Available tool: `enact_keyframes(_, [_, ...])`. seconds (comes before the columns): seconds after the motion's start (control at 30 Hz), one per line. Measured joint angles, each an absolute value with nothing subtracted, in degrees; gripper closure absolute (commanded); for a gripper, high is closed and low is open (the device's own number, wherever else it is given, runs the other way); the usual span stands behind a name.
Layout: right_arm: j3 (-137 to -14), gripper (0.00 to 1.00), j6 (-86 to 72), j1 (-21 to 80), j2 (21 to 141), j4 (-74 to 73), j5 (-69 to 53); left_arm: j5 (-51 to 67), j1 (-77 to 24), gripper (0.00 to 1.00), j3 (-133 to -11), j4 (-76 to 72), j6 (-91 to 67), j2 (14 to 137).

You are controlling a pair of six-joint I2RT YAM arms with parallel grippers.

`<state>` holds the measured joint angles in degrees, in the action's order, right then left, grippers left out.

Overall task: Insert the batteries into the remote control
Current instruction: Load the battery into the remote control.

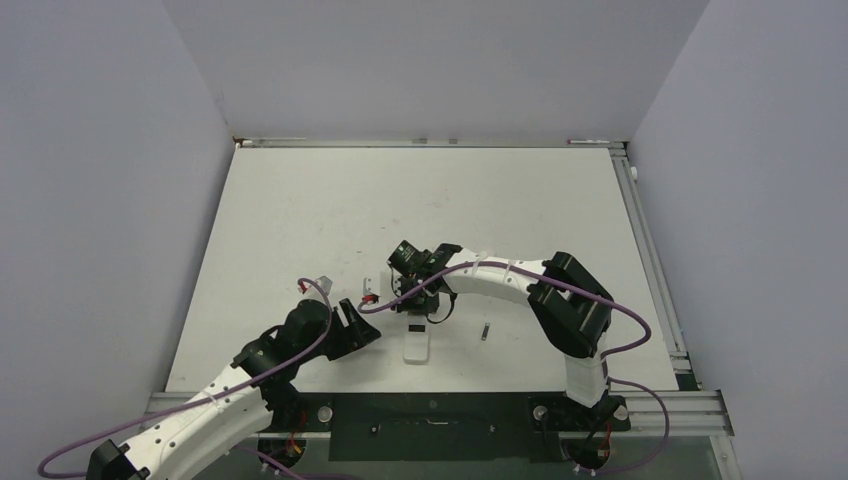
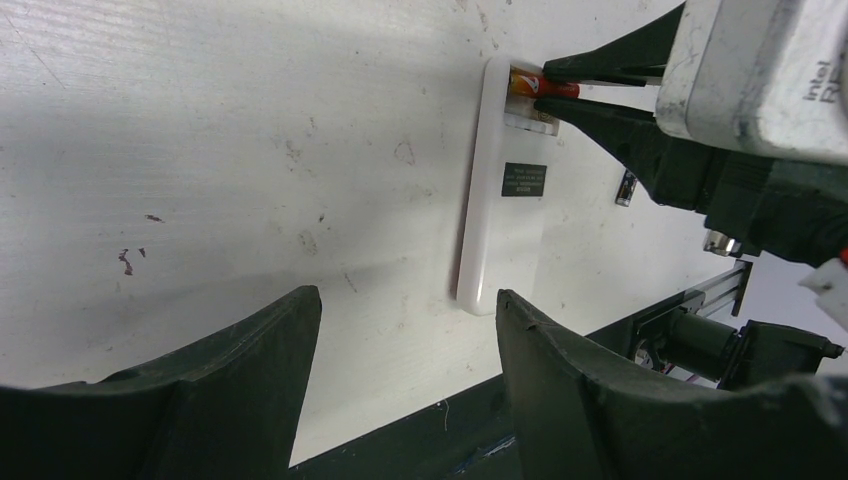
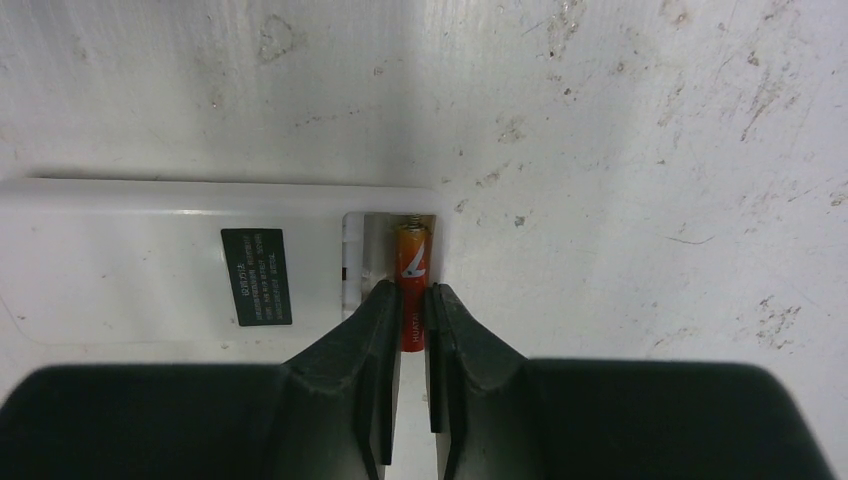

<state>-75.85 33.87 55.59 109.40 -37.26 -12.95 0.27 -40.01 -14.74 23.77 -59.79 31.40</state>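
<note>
Right gripper (image 3: 412, 296) nips battery (image 3: 411, 255) at remote control (image 3: 130, 260); left gripper (image 2: 408, 295) parted, empty.

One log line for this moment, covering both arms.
right jaws: shut on battery in open compartment of remote control | left jaws: open, empty, near remote control's other end | stage: battery insertion

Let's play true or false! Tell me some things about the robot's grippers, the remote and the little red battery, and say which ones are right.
1. The right gripper is pinching a red battery. True.
2. The left gripper is holding the remote control. False: it is open and holds nothing, and the remote lies on the table beyond it.
3. The remote control lies buttons up. False: its plain white face with a black label is up.
4. The battery is at the open slot at one end of the remote control. True.
</note>
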Motion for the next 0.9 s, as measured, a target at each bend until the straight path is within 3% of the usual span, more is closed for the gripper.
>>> enact_keyframes(0.47, [-75.9,0.77,33.8,55.6,109.4,-37.2,-13.1,0.9,-39.9,0.38,-14.7,23.3,-59.8,33.0])
enact_keyframes(0.9, [-75.9,0.74,33.6,55.6,109.4,-35.7,-13.3,1.5,-39.9,0.38,-14.6,23.0,-60.0,33.0])
